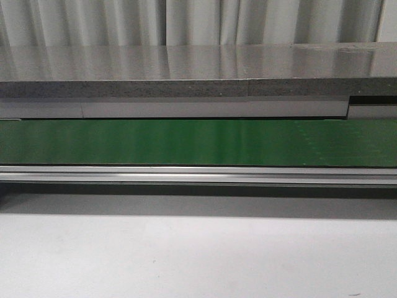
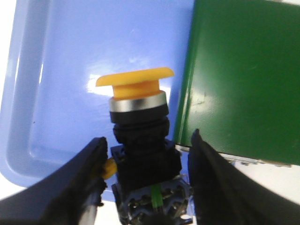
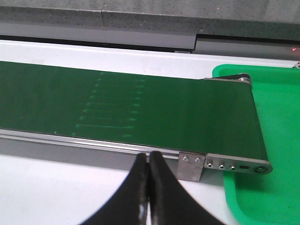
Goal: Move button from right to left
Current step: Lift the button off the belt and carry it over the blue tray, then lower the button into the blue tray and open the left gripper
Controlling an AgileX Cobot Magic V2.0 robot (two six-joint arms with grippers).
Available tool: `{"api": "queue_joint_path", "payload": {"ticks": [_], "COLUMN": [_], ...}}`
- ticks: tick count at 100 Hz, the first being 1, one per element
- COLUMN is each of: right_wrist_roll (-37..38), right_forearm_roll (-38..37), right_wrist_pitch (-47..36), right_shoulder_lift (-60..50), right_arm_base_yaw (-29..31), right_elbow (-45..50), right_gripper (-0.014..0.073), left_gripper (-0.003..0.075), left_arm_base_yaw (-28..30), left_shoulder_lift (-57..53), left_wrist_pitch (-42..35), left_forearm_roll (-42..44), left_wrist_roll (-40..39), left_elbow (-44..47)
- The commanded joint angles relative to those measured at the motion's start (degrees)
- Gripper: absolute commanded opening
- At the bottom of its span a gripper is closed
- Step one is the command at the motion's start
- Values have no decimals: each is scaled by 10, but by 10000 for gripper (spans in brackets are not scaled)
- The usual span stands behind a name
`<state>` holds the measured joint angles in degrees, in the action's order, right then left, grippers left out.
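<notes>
The button has a yellow-orange cap, a silver ring and a black body. It shows only in the left wrist view, between the fingers of my left gripper, which is shut on its black body. The cap points away from the wrist over the blue tray. My right gripper is shut and empty, above the white table just before the near rail of the green conveyor belt. Neither gripper nor the button shows in the front view.
The green belt runs across the front view with metal rails and a grey ledge behind. Its end lies beside the blue tray. A green tray sits under the belt's other end.
</notes>
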<state>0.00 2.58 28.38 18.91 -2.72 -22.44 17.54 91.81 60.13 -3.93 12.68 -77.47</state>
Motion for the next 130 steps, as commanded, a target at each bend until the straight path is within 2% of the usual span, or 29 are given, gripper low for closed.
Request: {"api": "queue_joint_path", "payload": {"ticks": [1, 15, 47, 68, 75, 88, 94, 107, 117, 124, 130], "right_wrist_roll": [-4, -4, -4, -4, -4, -4, -4, -4, -4, -4, -4], "right_forearm_roll": [-2, -2, -2, -2, -2, -2, -2, -2, -2, -2, -2], "right_wrist_pitch": [-46, -46, -46, -46, -46, -46, -46, -46, -46, -46, -46], "right_shoulder_lift": [2, 2, 2, 2, 2, 2, 2, 2, 2, 2, 2], "right_arm_base_yaw": [0, 0, 0, 0, 0, 0, 0, 0, 0, 0, 0], "right_elbow": [-15, -15, -15, -15, -15, -15, -15, -15, -15, -15, -15], "right_gripper": [-67, -67, -67, -67, -67, -67, -67, -67, -67, -67, -67], "left_gripper": [272, 272, 272, 281, 327, 496, 525, 511, 468, 405, 307], "left_arm_base_yaw": [13, 16, 15, 15, 15, 15, 15, 15, 15, 15, 15], "left_shoulder_lift": [-7, 25, 99, 150, 158, 160, 160, 156, 142, 126, 110], "left_wrist_pitch": [-25, -46, -136, -155, -155, -160, -160, -150, -150, -149, -145], "left_forearm_roll": [8, 49, 65, 67, 67, 67, 73, 89, 90, 87, 69], "left_wrist_roll": [7, 7, 7, 7, 7, 7, 7, 7, 7, 5, 5], "left_elbow": [-9, -7, -7, -7, -7, -7, -10, -19, -19, -19, -19]}}
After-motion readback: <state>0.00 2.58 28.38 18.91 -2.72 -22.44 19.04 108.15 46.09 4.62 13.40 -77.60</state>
